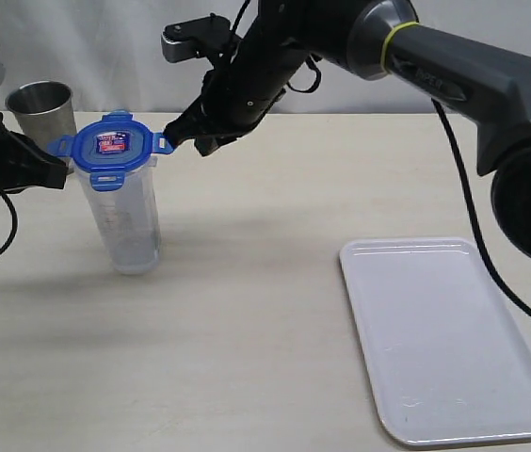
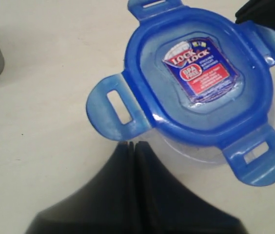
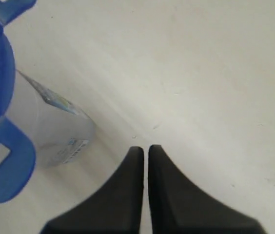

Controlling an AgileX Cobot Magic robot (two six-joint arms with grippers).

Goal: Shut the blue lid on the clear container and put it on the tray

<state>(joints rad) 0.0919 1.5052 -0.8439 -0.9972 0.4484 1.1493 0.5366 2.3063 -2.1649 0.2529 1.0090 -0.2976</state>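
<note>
Shut black jaws of the left tool (image 2: 133, 144) filled the near edge of its wrist view. They were pinched together on nothing, with their tips just beside one outstanding tab (image 2: 114, 108) of the blue lid (image 2: 201, 87); whether they touched it could not be told. Opposite, the right tool (image 3: 145, 148) was also closed and empty, and in the exterior view its tip was at the tab on the lid's other side.

Between the two tools, the lid sat level on the rim of the clear container (image 1: 126, 226), which stood upright on the counter (image 1: 265, 282), its long axis vertical. All four tabs stuck out flat rather than folded down, so the lid looked seated but not latched. The next move probably called for pressing the tabs down against the container's wall.

A steel cup (image 1: 41, 102) stood close behind the container on the left arm's side, leaving little room there. The tray (image 1: 454, 339) lay flat and well apart on the right arm's side, nearer that arm, with bare counter between for the carry.
</note>
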